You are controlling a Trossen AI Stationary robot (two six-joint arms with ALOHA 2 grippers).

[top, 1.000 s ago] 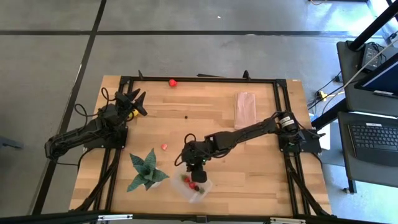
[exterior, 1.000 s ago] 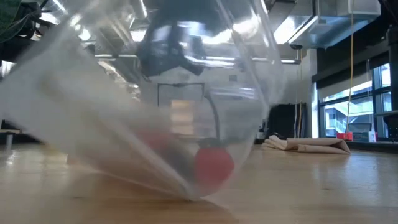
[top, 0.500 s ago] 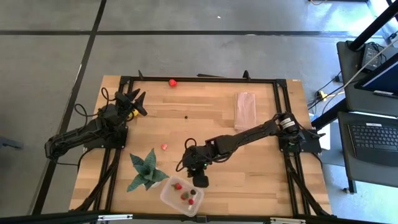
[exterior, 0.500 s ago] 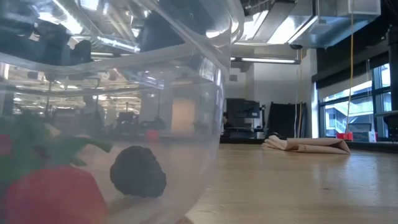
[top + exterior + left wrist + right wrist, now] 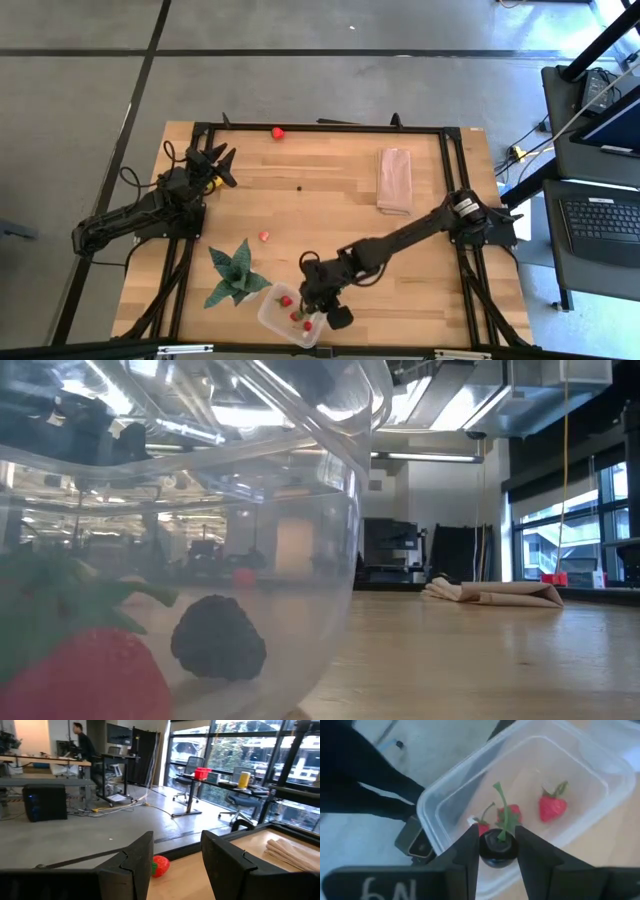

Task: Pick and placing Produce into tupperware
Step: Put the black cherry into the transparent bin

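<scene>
The clear tupperware (image 5: 276, 322) stands flat near the table's front edge. In it lie red strawberries (image 5: 552, 806) and a dark berry (image 5: 218, 648). My right gripper (image 5: 313, 302) hangs over the box's right part, slanting down, shut on another dark berry (image 5: 497, 851) with a green stalk. At the far left my left gripper (image 5: 222, 160) waits level and open, with nothing between its fingers (image 5: 131, 865). A round red fruit (image 5: 277, 131) lies at the far edge. A small red piece (image 5: 264, 236) and a dark berry (image 5: 299, 187) lie loose on the wood. My right gripper pinches the dark berry's two sides (image 5: 485, 851) between its two fingers (image 5: 470, 852). The fingers slant down from the table's right. The berry is lifted clear over the open tupperware, its green stalk (image 5: 501, 815) sticking out past the fingertips.
A green spiky plant (image 5: 235, 276) stands just left of the tupperware. A folded beige cloth (image 5: 394, 180) lies at the far right. Black frame rails (image 5: 320, 128) run along the table's edges. The tupperware sits right against the low camera.
The tupperware, tipped and blurred a second ago, has slid toward the table's near left and settled flat. My right gripper has swung toward the near edge until it hangs over the box, rolling as it went.
</scene>
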